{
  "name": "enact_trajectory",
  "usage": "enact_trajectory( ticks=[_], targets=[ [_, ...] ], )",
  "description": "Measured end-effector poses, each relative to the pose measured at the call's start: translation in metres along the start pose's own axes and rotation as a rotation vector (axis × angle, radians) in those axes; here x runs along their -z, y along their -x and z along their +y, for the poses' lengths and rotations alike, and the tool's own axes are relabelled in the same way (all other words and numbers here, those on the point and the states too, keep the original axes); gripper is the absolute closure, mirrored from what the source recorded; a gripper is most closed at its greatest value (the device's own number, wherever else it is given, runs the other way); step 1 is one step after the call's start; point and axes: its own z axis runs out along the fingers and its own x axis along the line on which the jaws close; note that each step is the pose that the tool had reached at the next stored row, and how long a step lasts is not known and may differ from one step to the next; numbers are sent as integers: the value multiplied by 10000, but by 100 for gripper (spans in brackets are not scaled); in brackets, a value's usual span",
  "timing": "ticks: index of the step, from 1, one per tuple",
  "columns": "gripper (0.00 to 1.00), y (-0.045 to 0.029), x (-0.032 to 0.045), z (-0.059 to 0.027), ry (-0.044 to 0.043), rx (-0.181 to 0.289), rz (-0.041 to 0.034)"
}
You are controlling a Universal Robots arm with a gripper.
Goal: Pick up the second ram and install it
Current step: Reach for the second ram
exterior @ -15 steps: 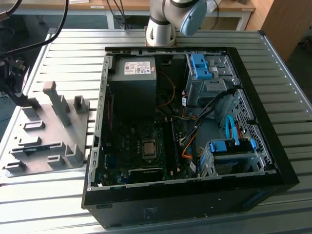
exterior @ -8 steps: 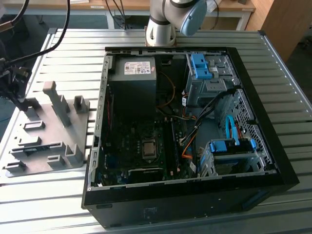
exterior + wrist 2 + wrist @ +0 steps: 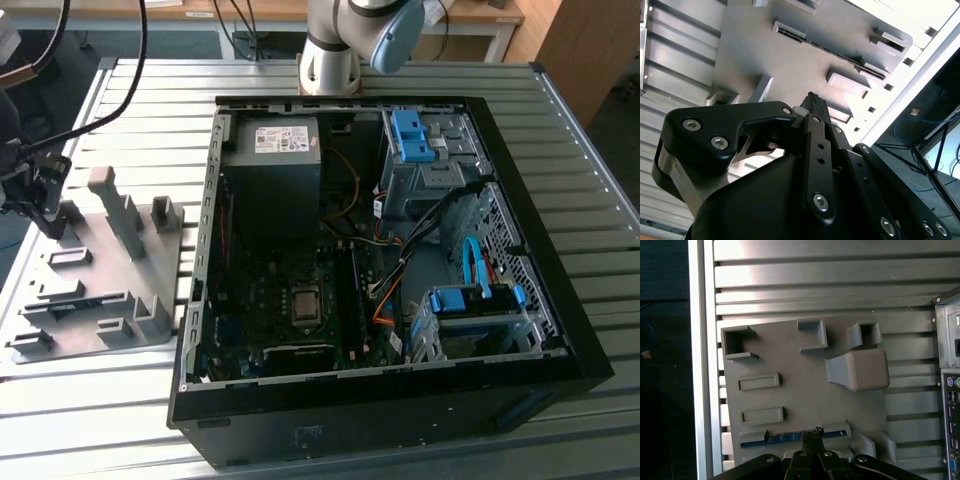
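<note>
The second ram (image 3: 790, 438) stands on edge in a long slot of the grey tray (image 3: 805, 390), showing as a thin blue-green strip in the first wrist view. In the second wrist view the ram (image 3: 832, 50) is a dark line in that slot. My gripper (image 3: 813, 432) hangs above the tray with its fingertips drawn together, over the middle of the strip and apart from it. In the exterior view the gripper (image 3: 40, 195) is at the far left, over the tray (image 3: 100, 270). Nothing sits between the fingers.
The open computer case (image 3: 590, 340) lies to the exterior view's right of the tray, its long black motherboard sockets (image 3: 352, 290) beside the processor. Upright grey blocks (image 3: 120, 215) rise from the tray. The case's rear panel (image 3: 951, 390) borders the tray.
</note>
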Motion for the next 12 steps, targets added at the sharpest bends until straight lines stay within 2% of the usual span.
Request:
enact_trajectory(
  ticks=[12],
  targets=[
    [90,-4,-216,-41,0,0,2]
  ],
)
